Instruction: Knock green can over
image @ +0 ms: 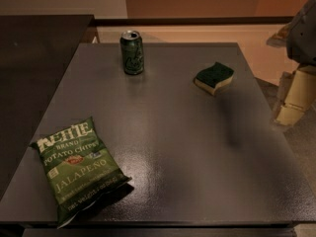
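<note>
The green can (132, 52) stands upright near the far left of the grey table (187, 147). It is dark green with pale script lettering and a silver top. My gripper (291, 110) hangs at the right edge of the view, just beyond the table's right side. It is pale beige below a grey arm section (303, 33). It is far to the right of the can and touches nothing.
A green-and-yellow sponge (214, 77) lies on the far right part of the table. A green jalapeño chip bag (76, 169) lies at the near left corner. A darker counter (34, 58) adjoins the table on the left.
</note>
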`<action>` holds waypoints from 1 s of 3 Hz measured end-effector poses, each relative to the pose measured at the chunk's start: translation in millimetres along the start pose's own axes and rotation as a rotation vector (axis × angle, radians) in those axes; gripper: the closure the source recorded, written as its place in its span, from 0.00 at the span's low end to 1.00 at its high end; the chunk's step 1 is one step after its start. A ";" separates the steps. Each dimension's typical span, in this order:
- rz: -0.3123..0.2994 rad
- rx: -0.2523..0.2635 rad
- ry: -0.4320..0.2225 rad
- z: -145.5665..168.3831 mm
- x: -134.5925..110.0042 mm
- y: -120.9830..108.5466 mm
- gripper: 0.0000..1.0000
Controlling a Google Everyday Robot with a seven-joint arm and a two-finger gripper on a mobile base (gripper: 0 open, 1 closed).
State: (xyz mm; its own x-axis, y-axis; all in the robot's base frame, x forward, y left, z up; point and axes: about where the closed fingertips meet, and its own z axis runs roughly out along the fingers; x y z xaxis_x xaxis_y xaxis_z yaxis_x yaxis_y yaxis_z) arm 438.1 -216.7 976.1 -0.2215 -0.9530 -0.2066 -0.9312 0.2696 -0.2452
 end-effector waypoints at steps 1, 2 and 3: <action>0.000 0.000 0.000 0.0 0.0 0.0 0.00; -0.003 0.004 -0.010 1.4 -5.1 -3.8 0.00; -0.013 0.012 -0.052 10.8 -23.0 -18.0 0.00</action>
State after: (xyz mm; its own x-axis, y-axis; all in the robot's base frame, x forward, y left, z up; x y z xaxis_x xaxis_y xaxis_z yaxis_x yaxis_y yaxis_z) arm 463.1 -198.2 975.0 -0.1936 -0.9482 -0.2517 -0.9305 0.2588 -0.2592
